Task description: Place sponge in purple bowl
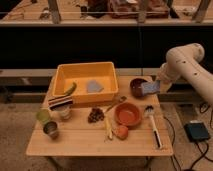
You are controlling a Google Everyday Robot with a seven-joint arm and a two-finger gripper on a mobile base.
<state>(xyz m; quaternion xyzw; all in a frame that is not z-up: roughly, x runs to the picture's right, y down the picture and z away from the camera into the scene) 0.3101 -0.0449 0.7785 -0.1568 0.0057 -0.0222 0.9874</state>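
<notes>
Looks like the carry step, pretty close to the finish. Got the gripper (153, 90) clamped on the sponge (149, 88), hanging just right of the purple bowl (135, 88), well above its rim, not inside yet. Next up, probably: nudge left until centred over the purple bowl, dip a little, then let go. Worth steering clear of the orange bowl (128, 115) sitting just in front of the purple bowl.

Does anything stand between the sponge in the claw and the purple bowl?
Nothing visible does. The claw, shut on the sponge, hangs above and to the right of the purple bowl; the orange bowl sits nearer the camera, out of the path.
</notes>
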